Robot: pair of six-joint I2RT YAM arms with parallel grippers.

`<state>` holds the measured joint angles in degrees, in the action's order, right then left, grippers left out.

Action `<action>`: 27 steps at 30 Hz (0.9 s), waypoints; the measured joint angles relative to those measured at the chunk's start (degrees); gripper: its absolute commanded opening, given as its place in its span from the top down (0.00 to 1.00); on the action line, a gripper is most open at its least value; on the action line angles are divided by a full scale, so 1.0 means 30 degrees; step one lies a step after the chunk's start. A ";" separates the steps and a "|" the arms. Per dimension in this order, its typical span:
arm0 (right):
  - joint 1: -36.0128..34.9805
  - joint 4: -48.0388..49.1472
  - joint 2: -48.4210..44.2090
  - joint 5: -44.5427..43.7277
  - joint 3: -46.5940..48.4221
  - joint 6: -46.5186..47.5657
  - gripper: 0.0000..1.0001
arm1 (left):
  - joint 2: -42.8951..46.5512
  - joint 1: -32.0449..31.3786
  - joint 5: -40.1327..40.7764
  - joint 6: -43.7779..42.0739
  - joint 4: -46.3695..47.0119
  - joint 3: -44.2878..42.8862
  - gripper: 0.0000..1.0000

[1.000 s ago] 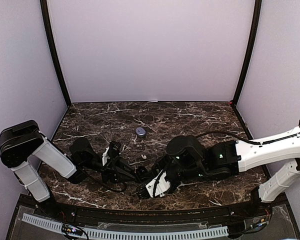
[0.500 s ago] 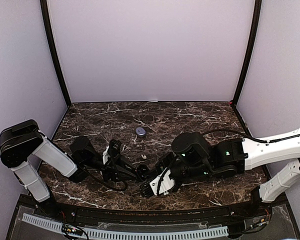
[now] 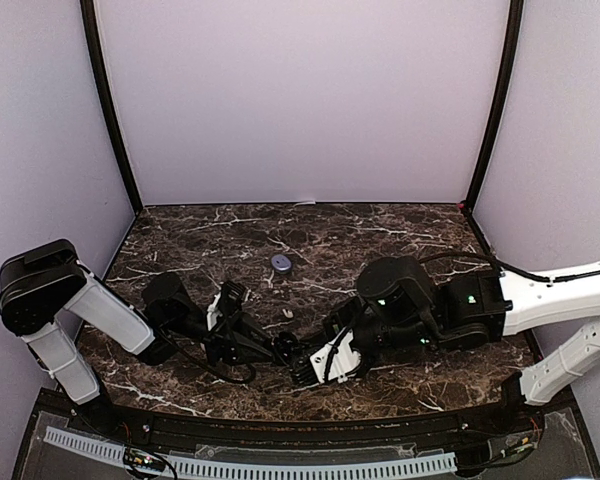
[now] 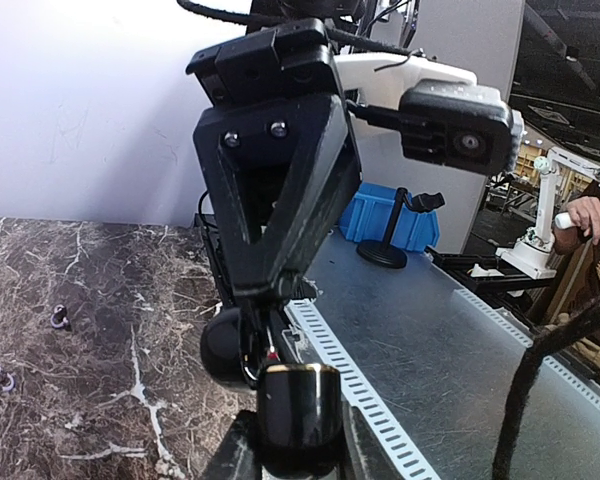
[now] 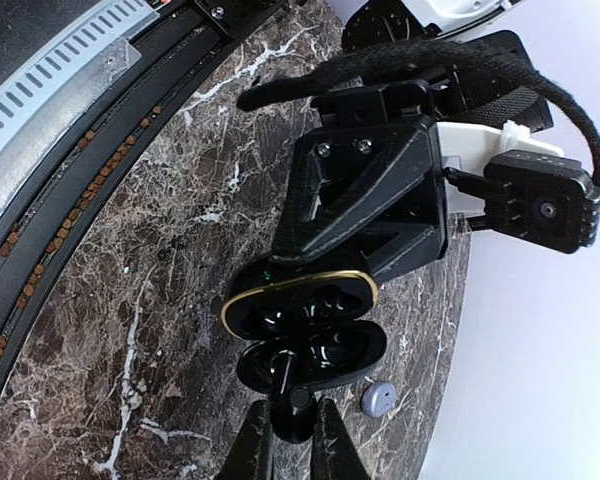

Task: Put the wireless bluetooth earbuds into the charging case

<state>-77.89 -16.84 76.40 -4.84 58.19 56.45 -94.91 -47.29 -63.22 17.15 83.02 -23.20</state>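
Observation:
The charging case (image 5: 300,300) is black with a gold rim and stands open, its two halves spread apart. My left gripper (image 5: 365,215) is shut on it from behind; the left wrist view shows the case (image 4: 298,400) between my left gripper (image 4: 298,435) fingers. My right gripper (image 5: 294,412) is shut on a black stemmed earbud (image 5: 298,405), whose stem reaches over the edge of the case's nearer half. From above, both grippers meet near the table's front centre, with the left gripper (image 3: 278,347) just left of the right gripper (image 3: 306,367). Whether the case's pockets hold anything is unclear.
A small blue-grey rounded piece (image 3: 281,262) lies on the marble behind the grippers, also beside the case (image 5: 379,398). A tiny white earbud (image 3: 287,314) lies just behind them. Two small pale pieces (image 4: 58,317) lie left of the case. The slotted front rail (image 3: 250,465) runs along the near edge.
My right arm has swung right and slightly back, keeping its gripper with the earbud close to the open case. The left arm and the case have stayed put.

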 measured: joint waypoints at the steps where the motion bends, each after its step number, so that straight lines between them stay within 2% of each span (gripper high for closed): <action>1: 0.0007 0.0000 -0.0124 -0.0029 0.0000 0.0000 0.94 | 0.0007 -0.0007 -0.0007 0.0000 0.0000 0.0000 1.00; 8: 0.0022 0.0029 -0.0321 -0.0022 0.0000 -0.0007 0.95 | 0.0007 -0.0058 0.0007 -0.0117 -0.0233 -0.0007 1.00; 19: 0.0146 0.0175 0.0423 0.0044 0.0386 -0.0051 0.95 | 0.0576 -0.0066 0.0510 -0.1268 -0.2696 -0.0393 1.00; 27: 0.0182 0.0357 0.0831 0.0189 0.0750 -0.0044 0.95 | 0.0627 -0.0080 0.0597 -0.1494 -0.3184 -0.0415 1.00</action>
<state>-77.34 -15.77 78.89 -4.27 60.45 56.31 -93.03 -47.53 -61.43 12.67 73.47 -24.45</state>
